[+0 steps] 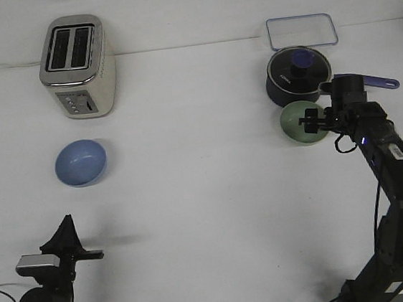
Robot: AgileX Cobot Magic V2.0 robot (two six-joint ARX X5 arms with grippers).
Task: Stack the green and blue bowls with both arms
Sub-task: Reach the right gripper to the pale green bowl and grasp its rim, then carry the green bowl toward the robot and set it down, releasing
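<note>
Green bowl [298, 123] sits by the pot [296, 76], blue bowl [80, 162] far left. My right gripper [312, 119] is over the green rim; I can't tell if it's closed. Next I lift it

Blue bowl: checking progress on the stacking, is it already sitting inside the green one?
No, the blue bowl sits alone near the toaster, far from the green bowl.

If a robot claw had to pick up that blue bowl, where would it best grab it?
Probably by the rim. The blue bowl sits upright and open, with smooth rounded sides that offer little hold, so one finger inside and one outside the thin edge seems best. Coming from above onto the near edge suits the left gripper, since the toaster stands behind the bowl.
</note>
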